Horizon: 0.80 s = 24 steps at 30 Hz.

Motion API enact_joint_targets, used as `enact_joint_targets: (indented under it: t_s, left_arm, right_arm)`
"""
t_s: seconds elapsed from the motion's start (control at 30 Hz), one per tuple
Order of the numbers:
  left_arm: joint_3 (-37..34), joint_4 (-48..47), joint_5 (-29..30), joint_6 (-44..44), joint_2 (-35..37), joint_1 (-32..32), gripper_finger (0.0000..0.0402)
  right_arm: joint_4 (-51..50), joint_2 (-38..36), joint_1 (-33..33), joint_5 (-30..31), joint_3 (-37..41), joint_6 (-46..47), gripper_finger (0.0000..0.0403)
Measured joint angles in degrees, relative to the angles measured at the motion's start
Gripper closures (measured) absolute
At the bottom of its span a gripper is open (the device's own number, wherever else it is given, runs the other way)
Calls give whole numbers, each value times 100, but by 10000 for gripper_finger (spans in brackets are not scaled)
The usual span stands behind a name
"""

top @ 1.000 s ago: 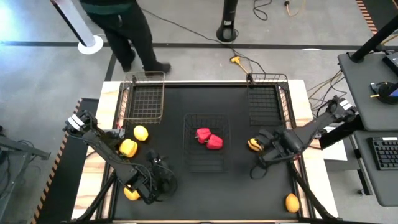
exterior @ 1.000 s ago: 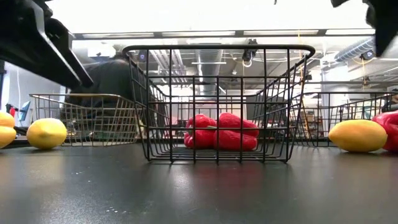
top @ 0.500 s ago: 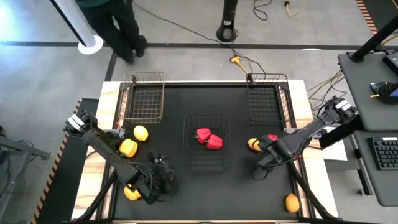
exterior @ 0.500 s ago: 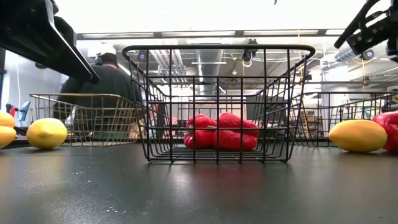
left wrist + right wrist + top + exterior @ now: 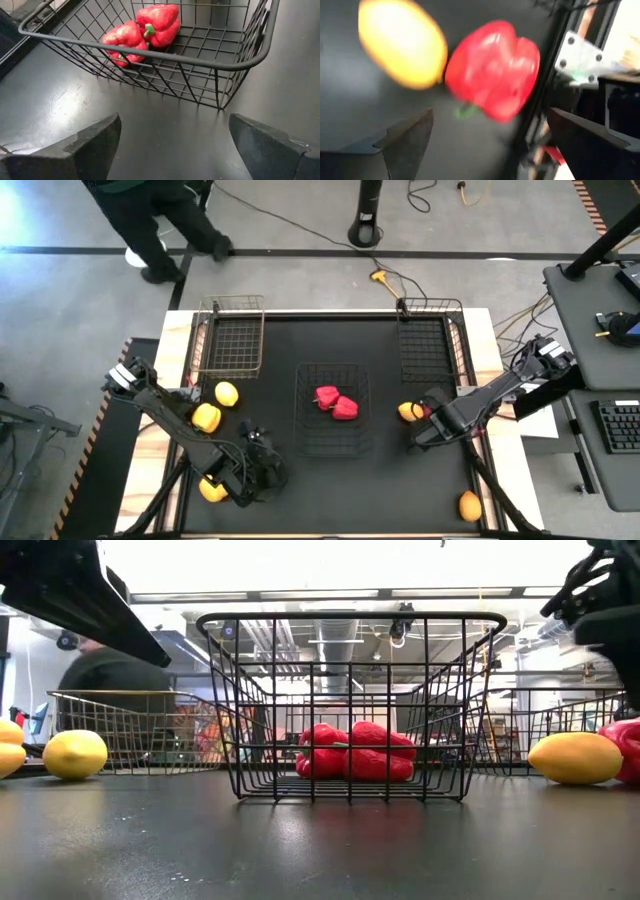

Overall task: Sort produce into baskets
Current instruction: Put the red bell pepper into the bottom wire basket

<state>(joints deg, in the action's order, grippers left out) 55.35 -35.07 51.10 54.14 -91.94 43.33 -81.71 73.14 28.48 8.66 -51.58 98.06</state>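
Note:
Two red peppers [image 5: 336, 402] lie in the dark centre basket [image 5: 305, 442], also visible in the left wrist view as peppers [image 5: 142, 30] behind the basket's rim [image 5: 150, 50]. My left gripper [image 5: 266, 467] stands open near the table's near-left, short of that basket. My right gripper [image 5: 424, 424] hangs open, pointing down, just above a red pepper [image 5: 492, 70] and an orange-yellow fruit [image 5: 402, 47] resting on the table at the right; it touches neither. The copper basket [image 5: 232, 335] stands far left and a dark basket [image 5: 425, 340] far right.
Two yellow pieces [image 5: 227, 393], [image 5: 206, 417] lie at the table's left, another [image 5: 212, 490] near my left arm, and an orange fruit [image 5: 469, 505] at the near right corner. A person [image 5: 150, 220] walks on the floor beyond the far edge.
My right gripper has come down over the red pepper and the orange-yellow fruit and has rolled about its own axis, staying open. The person behind the table has walked toward the left.

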Motion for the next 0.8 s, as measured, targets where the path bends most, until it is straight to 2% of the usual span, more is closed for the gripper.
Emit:
enact_joint_targets:
  t_s: [0.07, 0.2, 0.43, 0.67, 0.8]
  left_arm:
    - [0, -1, -1, -74, 0, 0, 51]
    - [0, -2, -1, -112, 0, 0, 51]
    - [0, -4, -5, -272, 0, 0, 51]
    - [0, -4, -10, -355, 0, 0, 51]
    - [0, -2, -12, -372, 0, 0, 51]
  right_arm:
    - [18, 0, -97, 290, 75, 343, 19]
    - [138, 0, -213, 404, 313, 950, 19]
    - [442, 0, -229, 964, 862, 2273, 19]
    - [548, 192, -265, 996, 880, 2548, 19]
    - [970, 486, -263, 659, 904, 2638, 19]
